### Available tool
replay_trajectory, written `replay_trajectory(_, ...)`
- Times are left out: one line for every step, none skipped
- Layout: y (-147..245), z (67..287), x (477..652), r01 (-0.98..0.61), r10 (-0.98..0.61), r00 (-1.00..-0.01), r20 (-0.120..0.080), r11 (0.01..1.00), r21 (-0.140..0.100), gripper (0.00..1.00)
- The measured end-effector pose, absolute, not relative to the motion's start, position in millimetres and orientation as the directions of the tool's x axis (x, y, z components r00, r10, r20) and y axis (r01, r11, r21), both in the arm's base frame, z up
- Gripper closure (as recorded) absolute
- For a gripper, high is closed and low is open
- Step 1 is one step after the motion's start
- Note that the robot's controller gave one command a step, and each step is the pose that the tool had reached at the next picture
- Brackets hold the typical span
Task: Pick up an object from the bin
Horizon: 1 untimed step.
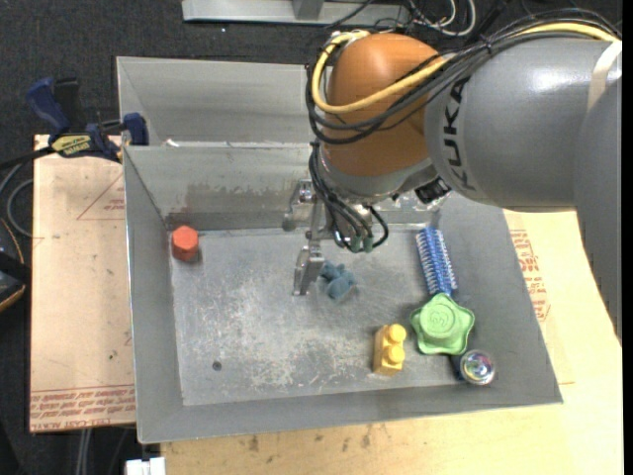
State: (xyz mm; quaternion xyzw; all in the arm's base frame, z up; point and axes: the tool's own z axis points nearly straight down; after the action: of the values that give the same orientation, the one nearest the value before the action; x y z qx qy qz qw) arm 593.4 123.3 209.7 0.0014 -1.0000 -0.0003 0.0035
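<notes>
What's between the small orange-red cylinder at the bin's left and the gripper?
Nothing but bare, scuffed bin floor, seen in the camera view, separates the orange-red cylinder from the gripper.

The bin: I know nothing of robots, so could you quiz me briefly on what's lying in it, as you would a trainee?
1. True or false: the orange-red cylinder lies at the left of the bin, apart from everything else.
2. Fill in: the small shiny ball lies in the bin's lower ____ corner, as the camera sees it.
3. Which thing lies nearest the gripper? A) the orange-red cylinder B) the blue-grey piece C) the shiny ball

Key: 1 true; 2 right; 3 B.
</notes>
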Motion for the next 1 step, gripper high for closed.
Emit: replay_trajectory(42.5,132.3,580.0,0.11,0.11,-0.994,0.007,0.994,-0.004,0.0)
